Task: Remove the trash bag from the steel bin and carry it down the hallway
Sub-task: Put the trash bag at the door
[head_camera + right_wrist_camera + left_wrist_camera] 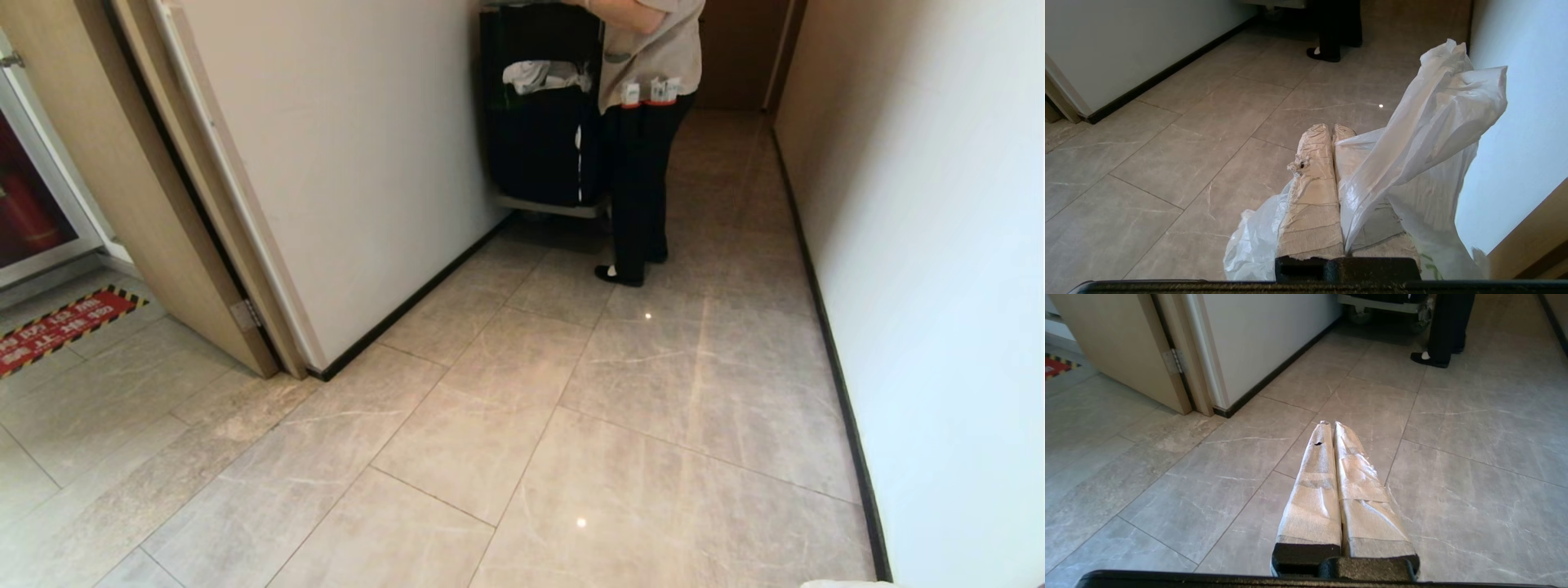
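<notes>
In the right wrist view the thin white translucent trash bag (pixel 1425 134) is pinched between the tape-wrapped fingers of my right gripper (pixel 1333 130), which is shut on it. Part of the bag billows up beside the white wall and part hangs below the fingers (pixel 1312 196). My left gripper (pixel 1330 425) hangs above the floor, shut with nothing in it. The hallway (pixel 620 392) runs ahead with glossy beige marbled tiles between white walls with black skirting. Neither arm shows in the head view. The steel bin is out of view.
A person (pixel 645 122) in dark trousers stands at a tall black linen cart (pixel 543 122) against the left wall at the far end. An open wooden door (pixel 163 188) and a red floor strip (pixel 57 327) lie at left. The right wall (pixel 939 245) is close.
</notes>
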Motion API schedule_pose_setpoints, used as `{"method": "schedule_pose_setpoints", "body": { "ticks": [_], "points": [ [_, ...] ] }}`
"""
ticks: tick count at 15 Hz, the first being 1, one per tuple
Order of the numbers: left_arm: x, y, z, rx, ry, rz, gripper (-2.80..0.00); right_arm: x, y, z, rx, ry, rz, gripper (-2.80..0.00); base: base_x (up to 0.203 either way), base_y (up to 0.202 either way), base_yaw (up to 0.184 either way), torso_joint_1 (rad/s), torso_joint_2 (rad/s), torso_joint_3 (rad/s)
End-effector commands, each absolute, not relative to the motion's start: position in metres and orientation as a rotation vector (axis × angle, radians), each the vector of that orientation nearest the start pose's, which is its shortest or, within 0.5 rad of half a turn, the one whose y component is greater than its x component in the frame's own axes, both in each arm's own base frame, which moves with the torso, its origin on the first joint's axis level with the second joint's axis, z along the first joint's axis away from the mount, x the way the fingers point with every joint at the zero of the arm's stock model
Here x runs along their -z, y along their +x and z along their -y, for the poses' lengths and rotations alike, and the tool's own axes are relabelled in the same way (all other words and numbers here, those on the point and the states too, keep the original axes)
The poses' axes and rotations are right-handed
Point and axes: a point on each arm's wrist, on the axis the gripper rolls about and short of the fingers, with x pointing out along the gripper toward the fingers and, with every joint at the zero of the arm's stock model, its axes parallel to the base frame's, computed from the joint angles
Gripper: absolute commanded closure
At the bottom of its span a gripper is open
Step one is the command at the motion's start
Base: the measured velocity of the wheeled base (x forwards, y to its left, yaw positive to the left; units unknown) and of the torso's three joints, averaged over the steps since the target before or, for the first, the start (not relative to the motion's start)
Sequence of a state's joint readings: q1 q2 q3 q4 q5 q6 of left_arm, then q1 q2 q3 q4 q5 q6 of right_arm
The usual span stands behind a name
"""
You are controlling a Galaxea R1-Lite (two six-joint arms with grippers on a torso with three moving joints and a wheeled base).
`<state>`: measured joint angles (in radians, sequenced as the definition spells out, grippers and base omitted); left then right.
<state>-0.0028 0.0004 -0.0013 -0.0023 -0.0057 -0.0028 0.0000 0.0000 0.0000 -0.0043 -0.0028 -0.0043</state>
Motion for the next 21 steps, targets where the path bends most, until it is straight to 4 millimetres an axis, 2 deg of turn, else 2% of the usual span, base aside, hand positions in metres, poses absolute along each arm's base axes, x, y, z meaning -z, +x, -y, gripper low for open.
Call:
{"method": "schedule_pose_setpoints", "body": {
  "ticks": [1, 21],
  "points": [
    [-0.076, -0.0228, 0.0001, 0.009, -0.003, 0.004, 0.0, -0.076, -0.0227, 0.0001, 0.003, -0.005, 0.003, 0.0, 0.0, 0.0, 0.0, 0.002, 0.0, -0.175],
    [-0.0762, -0.0229, 0.0001, 0.009, -0.003, 0.005, 0.0, -0.0761, -0.0227, 0.0001, 0.003, -0.009, 0.005, 0.0, 0.0, 0.0, 0.0, 0.003, 0.0, -0.196]
  ]
}}
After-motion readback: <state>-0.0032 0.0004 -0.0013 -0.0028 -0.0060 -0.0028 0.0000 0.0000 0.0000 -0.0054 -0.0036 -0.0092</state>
